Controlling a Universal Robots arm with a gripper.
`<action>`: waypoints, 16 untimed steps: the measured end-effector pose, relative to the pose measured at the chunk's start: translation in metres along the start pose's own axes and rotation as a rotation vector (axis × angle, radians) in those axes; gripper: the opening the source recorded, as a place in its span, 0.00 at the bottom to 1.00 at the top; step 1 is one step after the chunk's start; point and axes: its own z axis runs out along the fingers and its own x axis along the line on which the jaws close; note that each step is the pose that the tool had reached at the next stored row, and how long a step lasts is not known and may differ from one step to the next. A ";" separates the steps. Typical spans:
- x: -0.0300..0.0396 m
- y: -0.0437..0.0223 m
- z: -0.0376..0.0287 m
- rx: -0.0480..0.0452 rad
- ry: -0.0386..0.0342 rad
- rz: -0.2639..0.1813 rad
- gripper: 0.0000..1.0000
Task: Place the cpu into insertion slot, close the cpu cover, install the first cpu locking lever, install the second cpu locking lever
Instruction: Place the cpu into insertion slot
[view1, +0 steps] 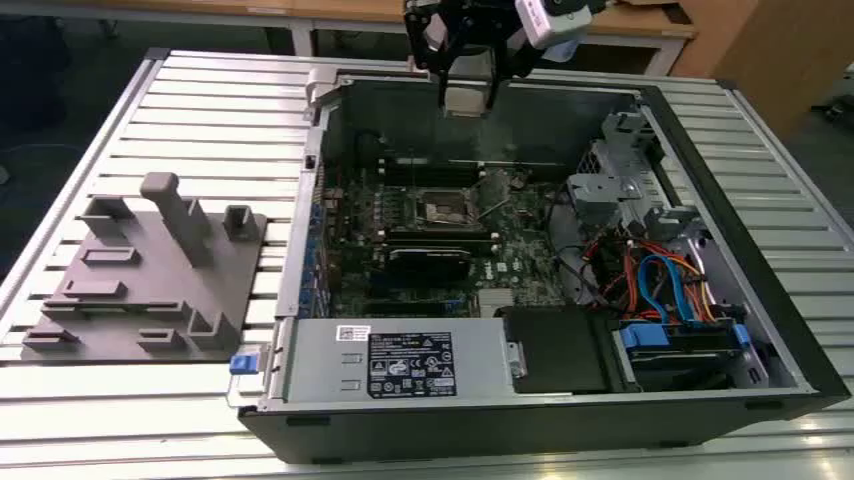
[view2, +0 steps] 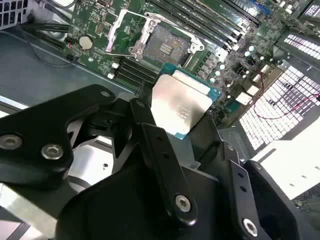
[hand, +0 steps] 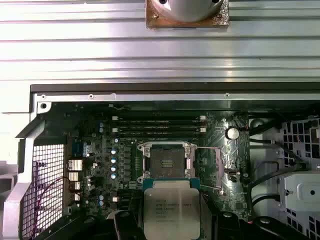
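Note:
My gripper (view1: 467, 86) hangs high above the socket area of the open computer case, shut on the cpu (view1: 463, 102). The cpu is a flat square chip with a pale silver top, and it sits between the black fingers (view2: 146, 120) in both wrist views (hand: 171, 212). Well below it on the green board lies the insertion slot (view1: 442, 205), an empty square black socket with a silvery rim (view2: 165, 47) (hand: 165, 164). The cpu cover (view2: 116, 31) is swung open beside the socket, a thin metal frame (hand: 209, 167).
The case lies on a slatted metal table (view1: 214, 90). A grey fixture block (view1: 147, 270) stands at the exterior view's left. A labelled power supply (view1: 400, 365) fills the case's near end, cables and a drive cage (view1: 654, 280) its right. Long memory slots (hand: 160, 125) run beside the socket.

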 end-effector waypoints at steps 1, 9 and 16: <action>0.0000 0.0000 0.0000 0.0000 0.0000 0.000 0.54; 0.0000 0.0000 0.0000 0.0000 0.0000 0.000 0.54; 0.0000 0.0000 0.0000 -0.0002 -0.0009 0.011 0.54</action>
